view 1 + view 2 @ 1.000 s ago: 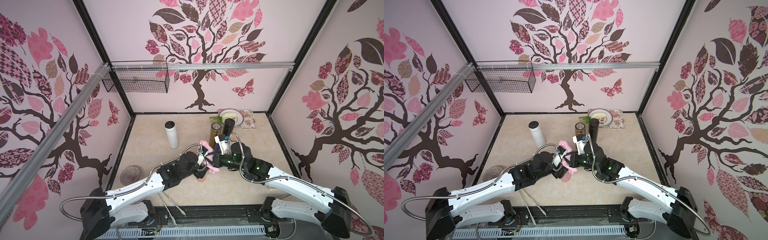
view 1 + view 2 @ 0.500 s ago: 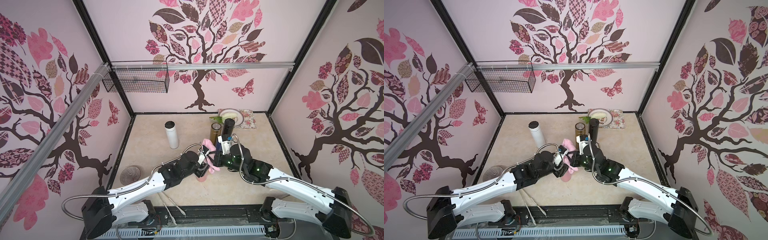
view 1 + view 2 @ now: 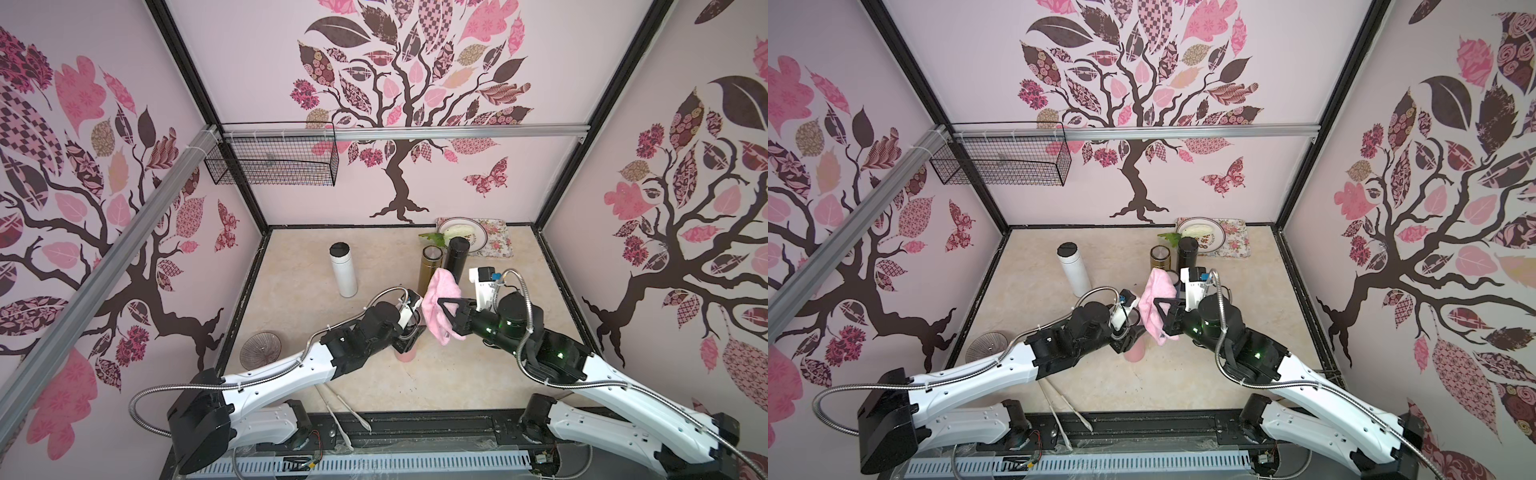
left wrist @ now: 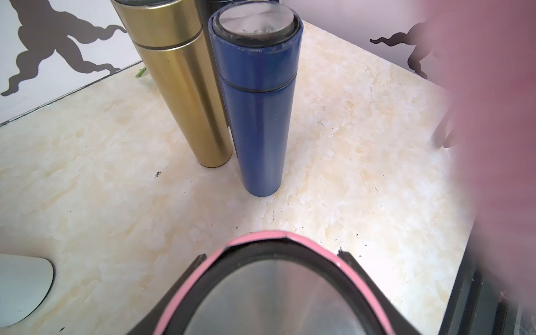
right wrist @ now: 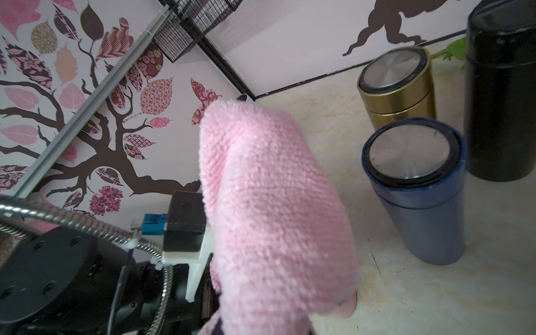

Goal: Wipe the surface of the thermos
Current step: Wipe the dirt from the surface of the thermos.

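A pink thermos [image 3: 405, 355] stands upright on the marble tabletop in both top views, also [image 3: 1133, 353]. My left gripper [image 3: 409, 332] is shut on its upper part. In the left wrist view the fingers [image 4: 200, 258] press against the pink rim on both sides of the steel lid [image 4: 272, 298]. My right gripper [image 3: 446, 305] is shut on a pink cloth [image 3: 440, 320], which hangs beside and over the thermos top. In the right wrist view the cloth [image 5: 272, 203] hides the jaws and leaves only the thermos base [image 5: 346, 307] showing.
Close behind stand a blue thermos [image 4: 258, 116], a gold thermos [image 3: 430, 266] and a black thermos [image 3: 456, 255]. A white thermos [image 3: 344, 270] stands to the left. A plate on a floral tray [image 3: 494, 245] sits at the back right, a small dish [image 3: 262, 351] at the front left.
My left gripper has kept its hold on the pink thermos. The right gripper has carried the cloth slightly higher and to the right.
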Available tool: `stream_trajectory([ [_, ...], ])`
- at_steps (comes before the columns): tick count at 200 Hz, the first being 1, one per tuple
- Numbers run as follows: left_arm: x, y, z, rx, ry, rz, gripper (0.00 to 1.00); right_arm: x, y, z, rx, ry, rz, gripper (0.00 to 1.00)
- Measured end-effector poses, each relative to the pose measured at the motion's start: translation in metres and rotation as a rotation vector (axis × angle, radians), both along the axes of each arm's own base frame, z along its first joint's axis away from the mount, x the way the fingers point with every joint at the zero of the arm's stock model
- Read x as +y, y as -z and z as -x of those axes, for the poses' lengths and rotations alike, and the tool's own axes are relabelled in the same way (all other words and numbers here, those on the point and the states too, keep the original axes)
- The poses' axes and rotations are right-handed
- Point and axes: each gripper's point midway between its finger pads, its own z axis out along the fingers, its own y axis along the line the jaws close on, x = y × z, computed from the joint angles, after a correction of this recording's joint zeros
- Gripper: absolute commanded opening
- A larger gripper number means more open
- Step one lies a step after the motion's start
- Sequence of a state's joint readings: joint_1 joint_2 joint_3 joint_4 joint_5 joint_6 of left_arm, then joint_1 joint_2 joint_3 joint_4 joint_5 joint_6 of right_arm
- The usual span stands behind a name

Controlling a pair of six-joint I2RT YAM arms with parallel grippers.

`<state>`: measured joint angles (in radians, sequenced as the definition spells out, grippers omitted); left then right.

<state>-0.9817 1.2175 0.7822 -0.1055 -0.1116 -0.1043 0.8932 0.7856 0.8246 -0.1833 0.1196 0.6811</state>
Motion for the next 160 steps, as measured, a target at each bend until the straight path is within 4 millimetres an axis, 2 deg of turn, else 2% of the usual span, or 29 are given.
stream_trajectory([
  [10,-0.001,0.0,-0.001,-0.002,-0.004,0.002,0.0,-0.009,-0.008,0.005,-0.018,0.009,-0.018,0.0],
  [33,0.0,-0.001,-0.007,0.003,-0.043,0.005,0.0,-0.02,-0.017,0.014,-0.034,0.009,-0.04,0.0],
  [50,0.004,-0.002,-0.01,0.024,-0.089,0.017,0.0,-0.017,-0.006,0.017,-0.008,-0.011,-0.033,0.0],
  [66,0.015,-0.003,-0.014,0.067,-0.148,0.046,0.0,-0.009,0.027,0.02,0.048,-0.047,-0.016,0.0],
  [95,0.044,-0.009,-0.016,0.153,-0.267,0.099,0.0,0.003,0.115,0.029,0.208,-0.106,0.024,0.0],
  [108,0.051,-0.013,-0.014,0.177,-0.306,0.125,0.0,0.002,0.147,0.035,0.272,-0.112,0.042,0.0],
  [121,0.058,-0.012,-0.013,0.208,-0.353,0.137,0.0,0.0,0.167,0.039,0.319,-0.107,0.048,0.0],
  [147,0.074,-0.008,-0.013,0.268,-0.476,0.169,0.0,0.0,0.193,0.042,0.376,-0.1,0.042,0.0],
  [160,0.081,-0.018,-0.014,0.283,-0.524,0.237,0.0,0.002,0.209,0.044,0.404,-0.108,0.04,0.0],
])
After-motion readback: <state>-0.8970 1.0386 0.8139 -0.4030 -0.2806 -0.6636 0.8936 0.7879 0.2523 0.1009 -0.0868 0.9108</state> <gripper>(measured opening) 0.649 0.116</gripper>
